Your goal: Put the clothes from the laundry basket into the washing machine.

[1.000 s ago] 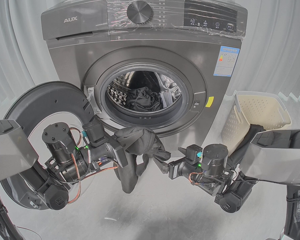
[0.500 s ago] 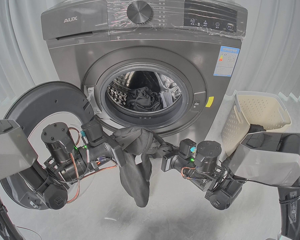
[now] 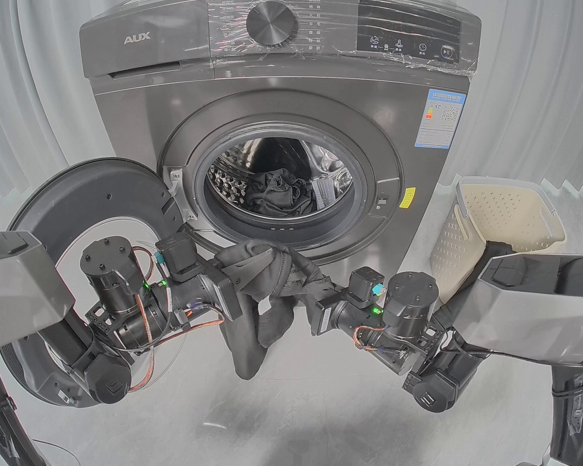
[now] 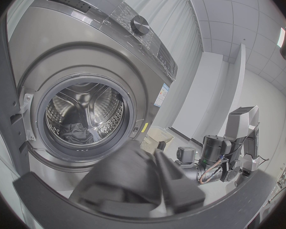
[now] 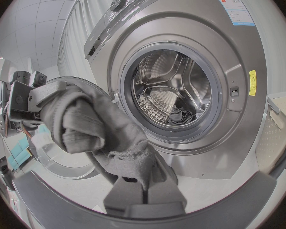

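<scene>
Dark garment (image 3: pixel 265 272) between closed right jaws and opening left jaws

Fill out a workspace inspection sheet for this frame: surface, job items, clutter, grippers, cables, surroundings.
Surface: bare grey floor.
Job's things: washing machine, door open; black clothes lying in the drum; dark garment held below the opening; laundry basket, dark clothes visible inside.
Clutter: nothing seen.
Grippers: left gripper opening, right gripper shut on the dark garment.
Cables: orange cable looped along the left arm.
Surroundings: white curtains behind.
</scene>
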